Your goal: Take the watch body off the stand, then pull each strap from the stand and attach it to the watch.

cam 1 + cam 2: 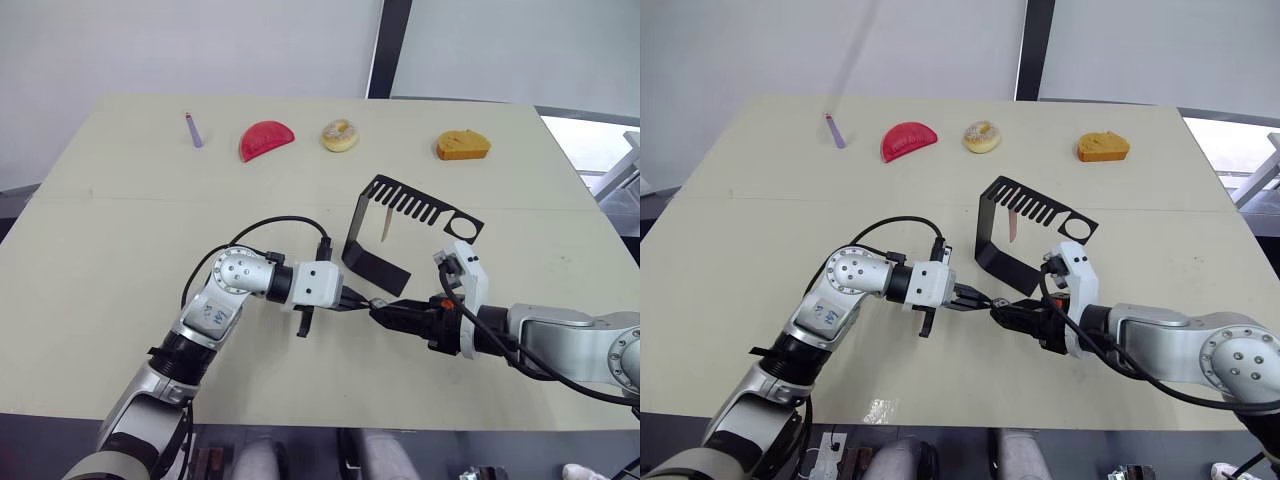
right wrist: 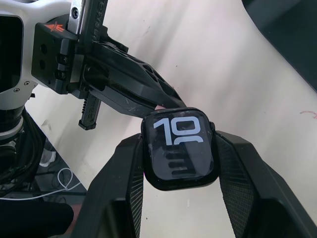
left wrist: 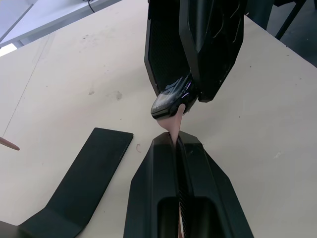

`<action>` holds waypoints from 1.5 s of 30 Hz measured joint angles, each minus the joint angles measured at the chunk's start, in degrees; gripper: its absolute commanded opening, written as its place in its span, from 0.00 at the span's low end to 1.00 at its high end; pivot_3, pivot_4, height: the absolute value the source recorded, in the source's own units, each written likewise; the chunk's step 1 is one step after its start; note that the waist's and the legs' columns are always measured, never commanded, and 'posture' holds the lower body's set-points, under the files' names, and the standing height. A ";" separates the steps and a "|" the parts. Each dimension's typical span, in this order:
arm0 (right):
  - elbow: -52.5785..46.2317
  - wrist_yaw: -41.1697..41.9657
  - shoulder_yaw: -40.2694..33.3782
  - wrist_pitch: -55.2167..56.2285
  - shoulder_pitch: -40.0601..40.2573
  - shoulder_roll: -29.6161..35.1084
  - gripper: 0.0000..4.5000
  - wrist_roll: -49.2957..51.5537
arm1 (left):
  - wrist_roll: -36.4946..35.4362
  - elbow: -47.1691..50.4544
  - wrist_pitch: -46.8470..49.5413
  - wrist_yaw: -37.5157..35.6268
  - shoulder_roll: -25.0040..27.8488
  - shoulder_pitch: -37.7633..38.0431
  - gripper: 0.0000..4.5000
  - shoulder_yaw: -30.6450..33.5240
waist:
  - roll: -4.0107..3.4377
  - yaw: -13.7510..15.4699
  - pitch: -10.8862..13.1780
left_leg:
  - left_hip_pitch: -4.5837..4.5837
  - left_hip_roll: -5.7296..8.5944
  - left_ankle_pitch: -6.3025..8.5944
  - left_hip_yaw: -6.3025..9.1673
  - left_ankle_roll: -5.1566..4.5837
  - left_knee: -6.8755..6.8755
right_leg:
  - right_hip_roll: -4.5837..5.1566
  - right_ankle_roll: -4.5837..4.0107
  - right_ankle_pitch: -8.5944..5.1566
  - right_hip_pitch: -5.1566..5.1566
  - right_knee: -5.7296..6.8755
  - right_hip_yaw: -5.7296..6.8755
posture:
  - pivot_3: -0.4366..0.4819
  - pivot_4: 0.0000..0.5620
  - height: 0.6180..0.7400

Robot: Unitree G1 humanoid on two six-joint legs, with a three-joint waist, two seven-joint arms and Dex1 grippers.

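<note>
Watch body (image 2: pixel 180 147): clamped by its two sides between the fingers of the right hand (image 1: pixel 388 314), screen showing white digits, held above the worktop (image 1: pixel 120 240) in front of the stand's foot.
Left hand (image 1: pixel 352 301): fingers pressed together on one pinkish-tan strap (image 3: pixel 175 121), whose free end touches an edge of the watch body.
Two hands: tip to tip, meeting just in front of the stand (image 1: pixel 385 225).
Stand: upright on its flat foot near the worktop's middle, comb-slotted arm and ring hole pointing to the robot's right.
Second strap (image 1: pixel 386 224): hangs from a slot of the comb arm, well apart from the hands.
Far edge of worktop: purple stick (image 1: pixel 193 130), red piece (image 1: pixel 265 139), doughnut (image 1: pixel 339 134) and orange piece (image 1: pixel 462 146) in a row.
</note>
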State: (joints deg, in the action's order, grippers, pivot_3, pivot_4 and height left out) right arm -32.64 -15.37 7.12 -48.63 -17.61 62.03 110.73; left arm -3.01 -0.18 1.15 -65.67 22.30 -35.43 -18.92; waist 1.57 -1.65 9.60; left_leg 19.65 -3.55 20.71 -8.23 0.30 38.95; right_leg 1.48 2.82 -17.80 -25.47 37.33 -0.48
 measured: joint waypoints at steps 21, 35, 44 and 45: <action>-15.30 33.62 -8.79 1.71 7.42 8.51 0.36 -39.84 | -31.05 17.87 32.60 -11.01 19.39 4.42 0.99 14.45 | -0.10 0.16 0.06 | 0.35 -0.02 0.01 0.40 0.03 0.10 | -0.01 0.04 0.01 -0.04 -0.28 0.30 | 0.48 0.27 0.98; -12.43 55.18 -9.18 22.67 17.06 0.66 0.36 -73.96 | -28.31 17.43 26.41 -8.23 17.68 5.11 0.99 13.33 | -0.09 0.09 0.06 | 0.42 0.04 0.00 0.45 0.04 0.20 | -0.05 0.04 0.03 -0.06 -0.23 0.35 | 0.48 0.27 0.98; -10.86 57.03 -1.90 21.53 14.46 -6.40 0.36 -79.46 | -25.91 14.93 22.96 -8.89 21.26 9.39 0.99 14.01 | -0.07 -0.17 0.06 | 0.22 0.05 0.00 0.30 0.04 0.20 | -0.04 -0.06 -0.02 -0.07 0.02 0.27 | 0.48 0.27 0.98; -10.04 56.97 -0.02 20.93 13.50 -7.73 0.36 -80.58 | -25.74 14.50 22.61 -9.11 21.88 10.11 0.99 14.17 | -0.07 -0.14 0.06 | 0.20 0.06 0.00 0.29 0.04 0.20 | -0.03 -0.07 -0.02 -0.07 0.04 0.25 | 0.48 0.27 0.98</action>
State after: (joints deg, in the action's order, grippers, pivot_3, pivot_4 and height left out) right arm -42.68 41.60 7.10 -27.70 -4.11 54.30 30.15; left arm -28.75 14.33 23.76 -74.79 44.18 -25.33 -4.75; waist 1.51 -1.78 9.66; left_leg 19.84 -3.49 20.71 -7.94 0.35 39.15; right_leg 1.44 2.75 -17.82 -25.54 37.38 -0.24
